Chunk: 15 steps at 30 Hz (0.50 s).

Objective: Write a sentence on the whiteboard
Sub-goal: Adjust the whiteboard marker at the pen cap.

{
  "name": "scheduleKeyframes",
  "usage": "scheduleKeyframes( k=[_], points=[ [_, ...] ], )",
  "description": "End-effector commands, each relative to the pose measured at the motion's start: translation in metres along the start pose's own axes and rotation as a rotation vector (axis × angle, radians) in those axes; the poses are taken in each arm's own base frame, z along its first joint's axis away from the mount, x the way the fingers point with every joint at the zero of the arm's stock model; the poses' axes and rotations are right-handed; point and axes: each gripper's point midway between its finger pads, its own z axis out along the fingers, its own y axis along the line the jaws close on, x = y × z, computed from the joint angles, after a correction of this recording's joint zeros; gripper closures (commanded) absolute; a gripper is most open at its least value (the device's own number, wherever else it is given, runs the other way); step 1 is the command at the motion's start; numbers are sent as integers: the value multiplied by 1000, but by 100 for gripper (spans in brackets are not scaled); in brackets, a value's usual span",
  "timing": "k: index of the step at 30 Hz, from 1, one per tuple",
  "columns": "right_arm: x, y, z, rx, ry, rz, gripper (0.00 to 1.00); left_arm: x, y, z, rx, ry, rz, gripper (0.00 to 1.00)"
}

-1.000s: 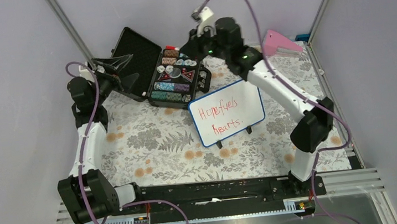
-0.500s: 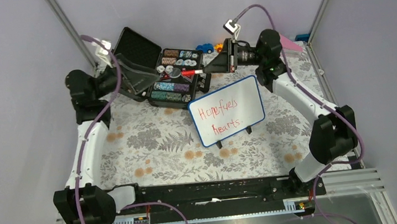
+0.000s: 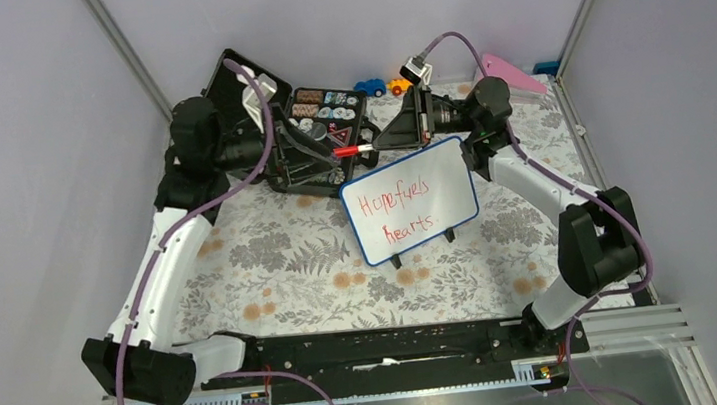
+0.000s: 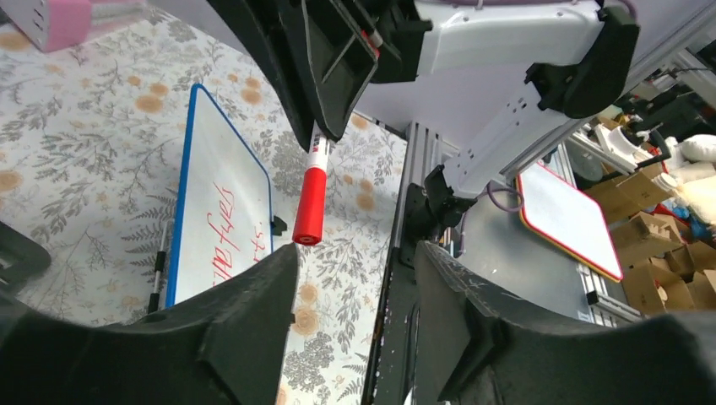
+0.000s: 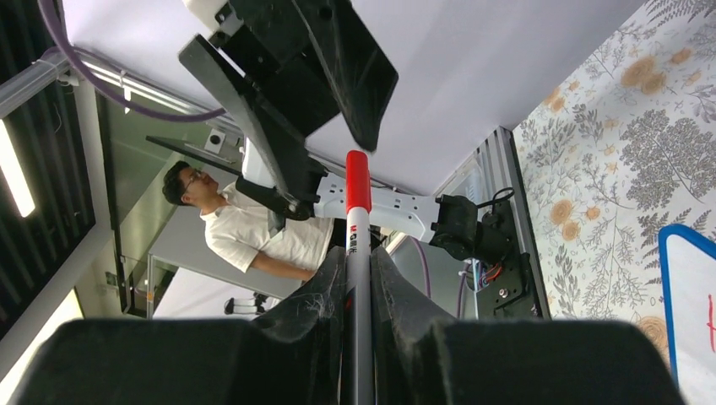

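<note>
Left gripper [image 3: 327, 152] is swinging in, jaws spread, toward the marker [image 3: 353, 150] the right gripper [image 3: 380, 141] is pinching behind the whiteboard [image 3: 446, 168]. With the sentence [image 3: 392, 203] looking finished, a handover is likely calling for closing on the cap [image 4: 310, 205].

Note for you: the small rectangular white board with rounded corners and a thin blue frame [image 3: 442, 174] sits just right of centre in the top view. It stands propped on two small black feet [image 3: 396, 260] at its lower edge. Its face is turned toward the bottom of the frame, and its right end is higher in the picture than its left. The red handwritten marker sentence [image 3: 395, 202] runs in two lines: "Hope fuels" above, "hearts" below. It covers the left and middle of the face, and the right part is bare white. In the left wrist view the board appears left of centre. In the right wrist view you see only one blue-framed corner, at lower right.
</note>
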Motion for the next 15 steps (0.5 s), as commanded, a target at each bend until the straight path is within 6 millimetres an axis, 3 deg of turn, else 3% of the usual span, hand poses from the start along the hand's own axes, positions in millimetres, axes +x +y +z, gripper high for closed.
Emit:
scheduleKeyframes(
  k=[1,7,15],
  points=[
    [12,26,-1,-15,24,-96,100,10,11,3,-78,43,62,45],
    [21,28,5,-9,49,-107,100,17,5,11,-31,68,46,52],
    [24,24,5,-1,70,-109,100,24,-18,12,96,100,42,55]
  ],
)
